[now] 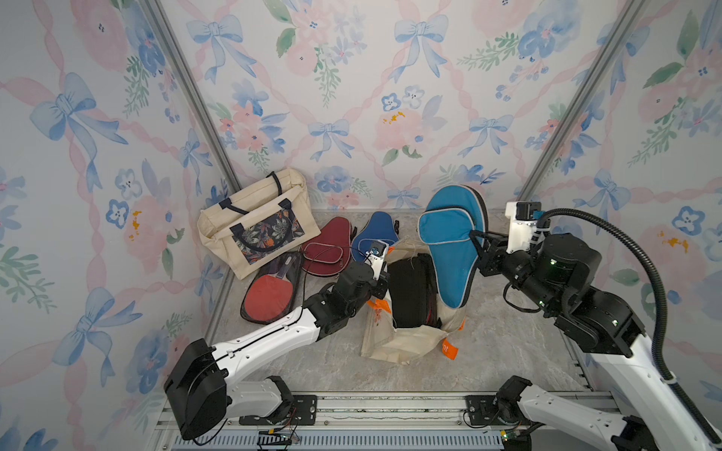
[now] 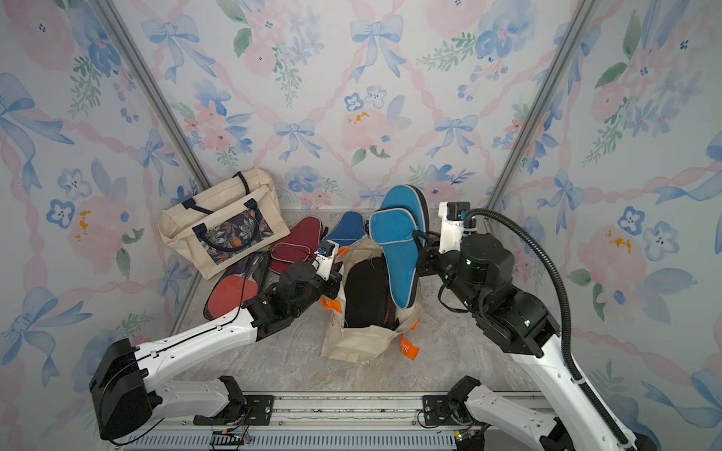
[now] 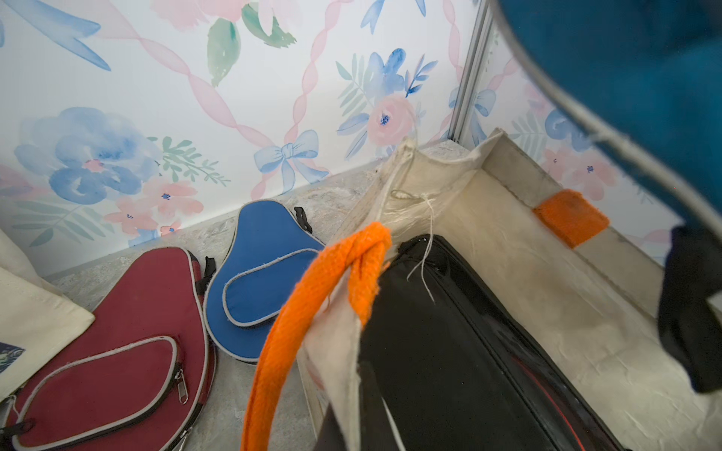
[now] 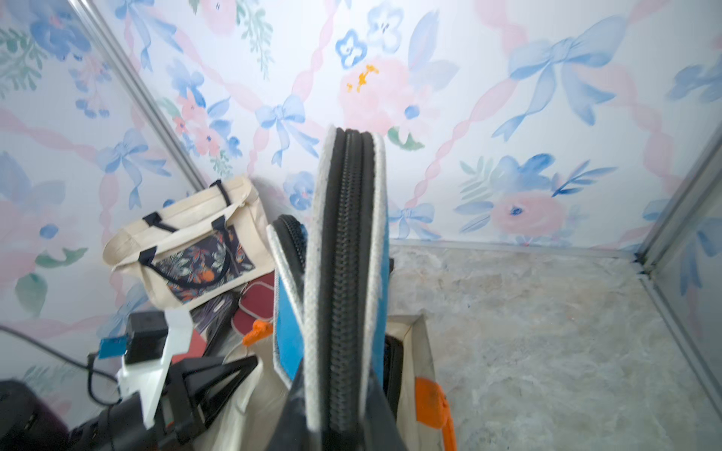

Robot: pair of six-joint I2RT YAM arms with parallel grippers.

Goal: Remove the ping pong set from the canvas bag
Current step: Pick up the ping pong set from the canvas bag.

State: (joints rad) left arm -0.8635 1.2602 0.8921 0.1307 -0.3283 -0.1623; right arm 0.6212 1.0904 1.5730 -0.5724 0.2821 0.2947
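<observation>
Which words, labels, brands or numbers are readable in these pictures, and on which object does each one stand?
"nt": white letters on the orange strap of the canvas bag, seen in both top views; the beginning of the word is hidden.
Nothing else can be read: no lettering shows on the teal case, maroon case, blue case or floral tote.

Left claw [image 1: 382,284] closed tight; right claw [image 1: 477,250] clamped, higher.
</observation>
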